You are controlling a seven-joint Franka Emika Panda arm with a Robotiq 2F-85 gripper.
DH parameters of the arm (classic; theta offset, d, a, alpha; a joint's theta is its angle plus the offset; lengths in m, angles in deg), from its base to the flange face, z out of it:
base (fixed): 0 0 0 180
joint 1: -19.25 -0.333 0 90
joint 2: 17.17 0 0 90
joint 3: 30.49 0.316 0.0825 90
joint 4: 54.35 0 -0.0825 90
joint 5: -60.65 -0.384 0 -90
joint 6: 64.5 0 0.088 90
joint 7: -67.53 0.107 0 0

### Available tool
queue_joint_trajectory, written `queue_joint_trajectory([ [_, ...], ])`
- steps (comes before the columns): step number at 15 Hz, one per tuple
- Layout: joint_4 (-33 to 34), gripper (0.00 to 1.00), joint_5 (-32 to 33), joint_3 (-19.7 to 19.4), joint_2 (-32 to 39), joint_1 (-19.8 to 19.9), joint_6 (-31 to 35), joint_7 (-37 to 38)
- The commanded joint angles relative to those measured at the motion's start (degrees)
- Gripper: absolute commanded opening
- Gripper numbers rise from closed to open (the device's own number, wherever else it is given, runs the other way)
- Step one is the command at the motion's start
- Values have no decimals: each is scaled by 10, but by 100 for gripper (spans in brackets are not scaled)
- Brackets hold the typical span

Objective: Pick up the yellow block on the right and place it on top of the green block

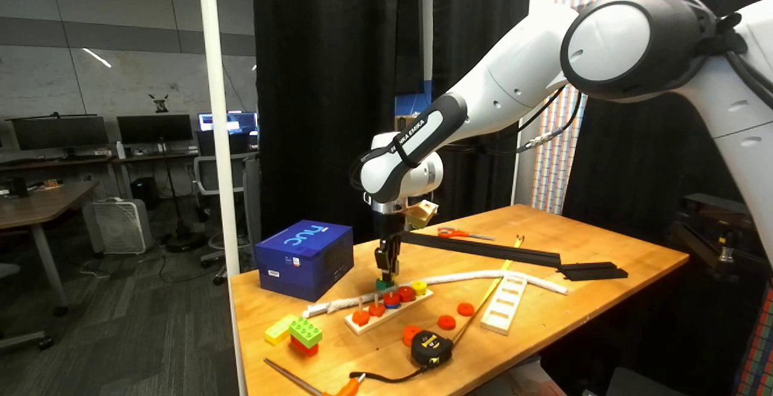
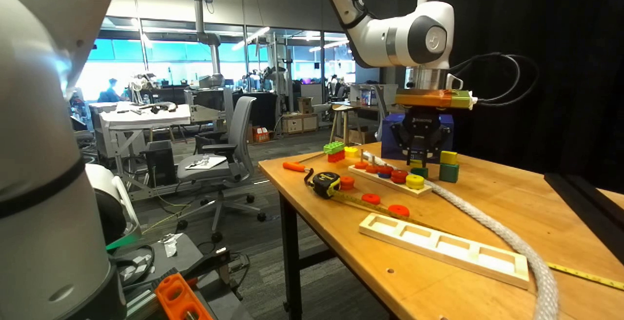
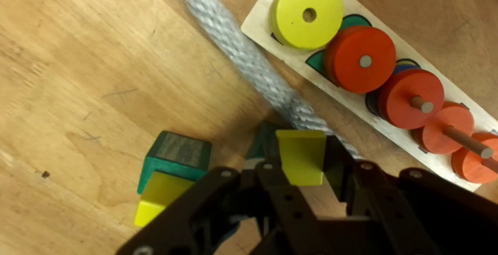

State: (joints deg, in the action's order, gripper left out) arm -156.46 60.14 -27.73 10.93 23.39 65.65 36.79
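Note:
My gripper (image 3: pixel 301 146) points down with its fingers closed on the sides of a yellow block (image 3: pixel 302 159). In an exterior view the gripper (image 2: pixel 422 160) holds this yellow block (image 2: pixel 415 163) directly above a low green block (image 2: pixel 419 172). I cannot tell whether the two touch. That green block (image 3: pixel 261 142) is partly hidden behind a finger in the wrist view. In an exterior view it shows under the fingertips (image 1: pixel 383 285). To one side, a second yellow block (image 2: pixel 448 157) sits on another green block (image 2: pixel 448 173); this pair also shows in the wrist view, yellow (image 3: pixel 155 200) over green (image 3: pixel 171 169).
A white rope (image 3: pixel 237 53) runs close beside the gripper. A wooden peg board (image 3: pixel 256 25) with red and yellow discs lies past it. A blue box (image 1: pixel 305 260) stands behind. The tape measure (image 1: pixel 431 349), loose red rings and a wooden frame (image 2: pixel 446 247) lie nearer the table edge.

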Motion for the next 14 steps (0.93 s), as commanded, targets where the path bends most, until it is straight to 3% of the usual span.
queue_joint_trajectory([
  [1,29,22,2,12,20,11,4,-11],
  [6,44,22,2,13,34,13,1,-14],
  [8,50,62,1,13,39,14,-4,-13],
  [13,58,98,-1,14,46,18,-6,-12],
  [14,58,100,-1,14,45,18,-7,-10],
])
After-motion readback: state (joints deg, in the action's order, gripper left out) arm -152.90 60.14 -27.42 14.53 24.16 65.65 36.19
